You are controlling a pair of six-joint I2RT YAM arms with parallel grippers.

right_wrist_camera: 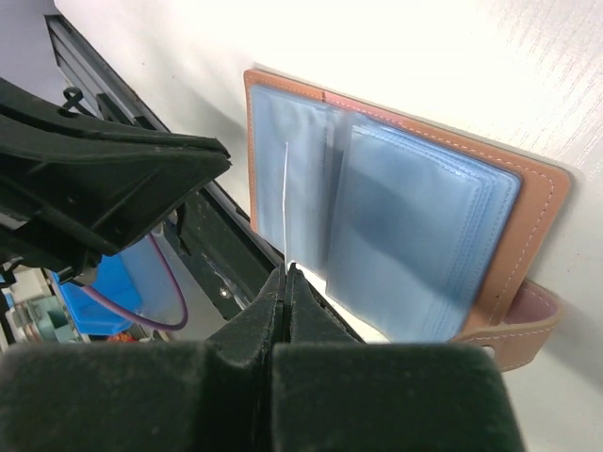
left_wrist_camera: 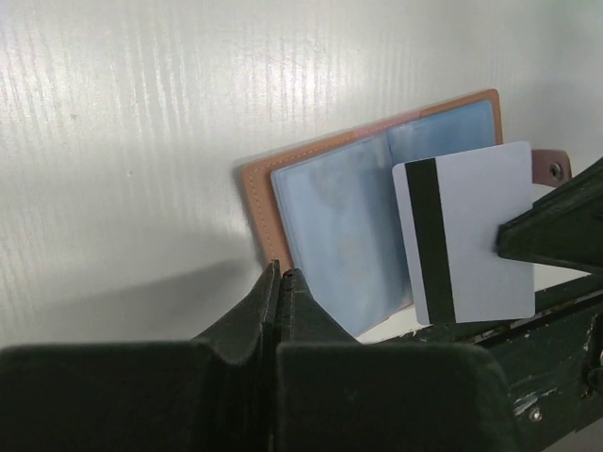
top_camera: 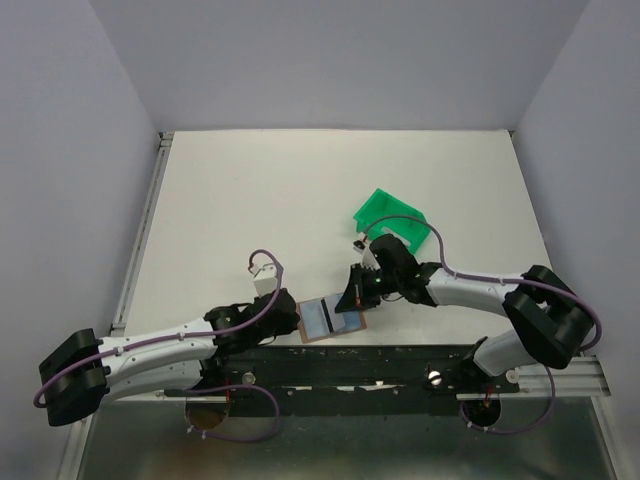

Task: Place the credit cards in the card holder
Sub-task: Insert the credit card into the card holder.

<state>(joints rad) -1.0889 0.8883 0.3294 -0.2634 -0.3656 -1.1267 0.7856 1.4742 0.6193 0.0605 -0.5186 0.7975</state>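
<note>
Left fingers (left_wrist_camera: 285,282): closed; we see the black tips at the stitched tan edge of the card holder (left_wrist_camera: 330,212).
Right fingers (right_wrist_camera: 283,282): clamped on a credit card (left_wrist_camera: 466,235), thin, white, with a black stripe, held over the sleeves.
Card holder: tan leather, open flat on the white desk (top_camera: 300,190), cloudy blue sleeves up, between both sets of fingers.
Green bin (top_camera: 392,215): angular plastic, farther back.

It looked like a robotics lab, a test cell rather than a lived-in room: a bare white desk (top_camera: 250,200) boxed in by plain pale walls (top_camera: 60,150), a left arm (top_camera: 160,350) and a right arm (top_camera: 480,290) trailing purple cables (top_camera: 265,255), both bolted to a black rail (top_camera: 330,365) at its near edge, and metal framing (top_camera: 140,230) along one side.
</note>
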